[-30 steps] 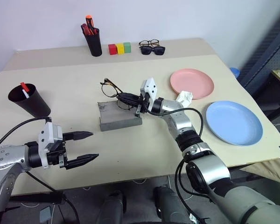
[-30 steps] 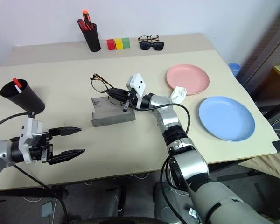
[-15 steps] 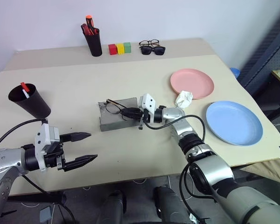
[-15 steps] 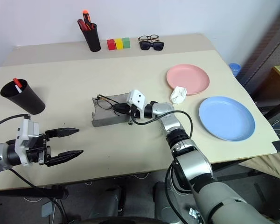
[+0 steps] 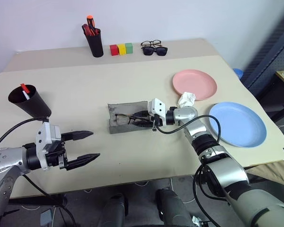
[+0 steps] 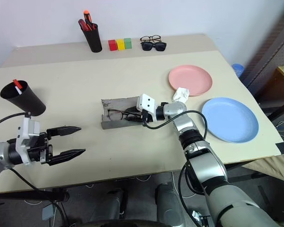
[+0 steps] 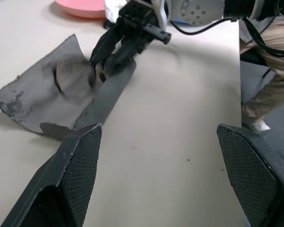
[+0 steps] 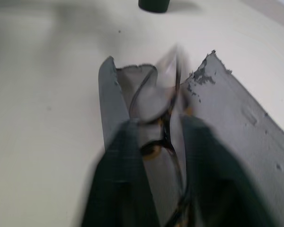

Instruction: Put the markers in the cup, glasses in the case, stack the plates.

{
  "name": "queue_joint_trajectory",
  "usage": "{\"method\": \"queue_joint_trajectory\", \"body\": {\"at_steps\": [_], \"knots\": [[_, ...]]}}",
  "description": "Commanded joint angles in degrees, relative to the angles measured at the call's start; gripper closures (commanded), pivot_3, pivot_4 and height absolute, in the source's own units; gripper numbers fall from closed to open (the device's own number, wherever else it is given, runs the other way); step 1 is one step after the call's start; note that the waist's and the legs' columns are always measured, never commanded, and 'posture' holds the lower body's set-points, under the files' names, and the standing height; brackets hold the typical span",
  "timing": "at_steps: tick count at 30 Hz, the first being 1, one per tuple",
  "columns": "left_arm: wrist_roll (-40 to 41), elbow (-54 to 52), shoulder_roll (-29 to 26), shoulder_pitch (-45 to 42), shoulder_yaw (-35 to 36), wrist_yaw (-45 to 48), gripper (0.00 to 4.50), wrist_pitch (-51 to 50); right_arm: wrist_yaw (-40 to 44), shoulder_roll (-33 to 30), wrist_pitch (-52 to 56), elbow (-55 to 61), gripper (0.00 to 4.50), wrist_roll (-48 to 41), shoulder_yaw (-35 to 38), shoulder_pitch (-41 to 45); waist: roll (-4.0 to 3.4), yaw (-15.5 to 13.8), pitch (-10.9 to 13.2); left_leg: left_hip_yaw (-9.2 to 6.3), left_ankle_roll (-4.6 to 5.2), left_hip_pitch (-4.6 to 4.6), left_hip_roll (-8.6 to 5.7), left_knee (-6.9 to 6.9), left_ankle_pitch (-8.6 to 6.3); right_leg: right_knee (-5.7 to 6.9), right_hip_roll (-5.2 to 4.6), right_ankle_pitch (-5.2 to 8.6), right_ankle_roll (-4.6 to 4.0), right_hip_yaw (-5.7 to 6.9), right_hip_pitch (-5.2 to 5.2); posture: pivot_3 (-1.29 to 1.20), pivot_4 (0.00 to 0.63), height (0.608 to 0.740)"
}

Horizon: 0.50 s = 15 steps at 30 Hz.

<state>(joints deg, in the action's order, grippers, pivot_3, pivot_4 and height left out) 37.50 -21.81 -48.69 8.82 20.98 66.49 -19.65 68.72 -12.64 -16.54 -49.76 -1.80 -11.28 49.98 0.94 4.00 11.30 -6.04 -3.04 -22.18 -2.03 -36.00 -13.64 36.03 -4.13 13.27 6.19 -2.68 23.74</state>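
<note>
No writing is showing anywhere as the right gripper [image 5: 141,117], fingers parted, is reaching into the grey case [image 5: 125,117] around the glasses [image 6: 119,114], left gripper [image 5: 87,148] gaping empty.

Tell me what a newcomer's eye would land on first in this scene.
First, the right gripper at the middle of the table, its fingers apart around the wire-frame glasses that lie in the open grey case. Next, the pink plate and the blue plate, side by side on the right and not stacked. Then the left gripper, wide open near the front edge, by the black cup holding a red-capped marker.
</note>
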Motion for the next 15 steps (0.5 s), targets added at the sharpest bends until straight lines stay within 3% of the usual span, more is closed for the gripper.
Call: {"method": "queue_joint_trajectory", "body": {"at_steps": [1,3,8,13,15], "knots": [[1.76,0.63,0.74,-2.06,0.60,-1.82,0.52,-1.44,0.13,-0.42,1.46,2.02,0.92,-0.78,0.72,1.23,0.00,0.00,0.00,0.00,0.00,0.00,0.00,0.00,0.00,0.00,0.00,0.00,0.00,0.00,0.00,0.00,0.150,0.740],[3.10,1.84,1.47,-4.72,1.17,-4.10,0.52,-3.21,0.28,-1.11,3.62,4.43,0.03,-2.04,1.65,0.72,0.00,-0.05,0.00,-0.02,0.00,0.00,0.00,-0.02,0.00,0.02,0.00,0.00,0.00,0.00,0.00,0.00,0.150,0.740],[1.74,7.06,2.51,-14.12,-0.22,-8.79,0.52,-4.69,0.86,-5.87,11.47,19.37,0.03,-6.49,4.47,-3.51,0.00,-0.63,0.01,-0.08,-0.01,-0.04,-0.02,-0.10,0.00,0.01,0.01,-0.01,0.02,0.02,-0.05,0.00,0.150,0.740],[-6.37,19.08,3.46,-26.19,-7.51,-8.59,0.52,0.05,-2.47,-17.08,26.95,47.00,0.03,-11.81,10.09,-17.17,0.01,-2.08,0.00,-0.20,-0.01,-0.13,-0.08,-0.07,0.00,-0.03,-0.01,0.03,0.15,0.13,-0.06,0.00,0.150,0.740],[-9.36,26.49,4.04,-31.85,-11.16,-5.91,1.08,2.36,-5.26,-22.53,31.66,57.25,0.00,-11.76,14.40,-26.98,0.01,-2.54,-0.01,-0.17,-0.01,-0.16,-0.11,-0.04,0.00,-0.07,-0.06,0.04,0.17,0.12,-0.04,0.00,0.150,0.740]]}}
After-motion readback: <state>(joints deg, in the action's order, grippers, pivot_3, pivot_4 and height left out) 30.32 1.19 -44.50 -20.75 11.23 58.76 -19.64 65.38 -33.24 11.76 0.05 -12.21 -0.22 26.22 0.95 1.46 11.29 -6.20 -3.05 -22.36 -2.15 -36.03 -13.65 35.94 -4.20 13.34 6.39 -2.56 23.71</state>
